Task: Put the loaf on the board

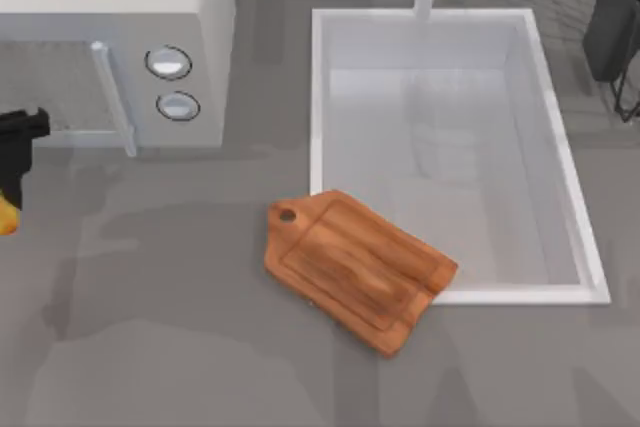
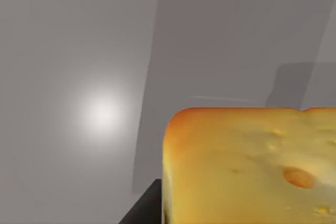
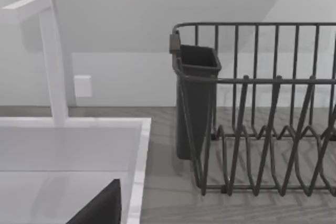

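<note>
Top view: the loaf (image 1: pixel 7 215) shows as a small orange bit at the far left edge of the table, just under the dark left gripper (image 1: pixel 14 192).
Left wrist view: the loaf (image 2: pixel 252 166) is big and close here. It is golden yellow with small dents, and a dark part of the gripper sits right beside it.
Left hand: it seems to be pinching the loaf, because the loaf sits right at the gripper and looks lifted off the grey table. The fingers themselves are hidden, so this is a guess.
Board: the brown wooden board (image 1: pixel 355 267) lies near the middle of the table, tilted. Its handle end with the round hole points up and to the left. Its lower right corner rests on the rim of the white sink (image 1: pixel 530 296).
Loaf and board: they are well apart. Nothing lies on the board yet.
Other things: a white microwave (image 1: pixel 120 57) stands at the back left, just behind the left gripper.
Right arm: it is parked at the front right, facing the dark dish rack (image 3: pixel 262 108). Whether its fingers are spread or pressed together cannot be told.
Step now: the loaf looks picked up, and carrying it comes next.
Next move: the left arm needs to go right, across the table, stop over the flat middle of the board, go down softly and let go.
</note>
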Motion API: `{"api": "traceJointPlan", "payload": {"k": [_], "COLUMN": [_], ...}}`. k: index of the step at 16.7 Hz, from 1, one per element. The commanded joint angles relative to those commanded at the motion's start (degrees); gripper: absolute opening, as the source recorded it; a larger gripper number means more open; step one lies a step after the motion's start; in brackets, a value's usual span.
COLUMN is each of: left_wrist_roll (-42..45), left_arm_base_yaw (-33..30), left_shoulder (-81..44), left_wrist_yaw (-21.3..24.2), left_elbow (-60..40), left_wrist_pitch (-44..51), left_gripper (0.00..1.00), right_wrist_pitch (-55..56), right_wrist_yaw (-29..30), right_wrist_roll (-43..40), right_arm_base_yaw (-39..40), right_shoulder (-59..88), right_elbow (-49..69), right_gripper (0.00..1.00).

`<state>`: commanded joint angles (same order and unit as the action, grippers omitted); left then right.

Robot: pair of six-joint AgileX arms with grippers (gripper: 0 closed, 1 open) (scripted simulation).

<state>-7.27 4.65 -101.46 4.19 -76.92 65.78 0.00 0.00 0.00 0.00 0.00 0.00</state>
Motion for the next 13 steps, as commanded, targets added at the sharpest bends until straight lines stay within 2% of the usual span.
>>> {"api": "traceJointPlan", "payload": {"k": [7,13], "left_wrist_roll": [-47.79,-84.74], "left_arm_base_yaw": [-17.91,-32.39], "left_shoulder": [-7.51,-16.05], "left_wrist_yaw": [3.65,3.75], "left_elbow": [-7.87,-17.08], "left_wrist_pitch": [0.89,2.39], "left_gripper": [0.00,0.00], "right_wrist_pitch": [0.00,0.00], "right_wrist_yaw": [0.00,0.00], "right_wrist_roll": [0.00,0.00], "right_arm_base_yaw": [0.00,0.00], "right_shoulder": [0.00,0.00], "right_elbow": [0.00,0.00], "right_gripper": [1.00,1.00]}}
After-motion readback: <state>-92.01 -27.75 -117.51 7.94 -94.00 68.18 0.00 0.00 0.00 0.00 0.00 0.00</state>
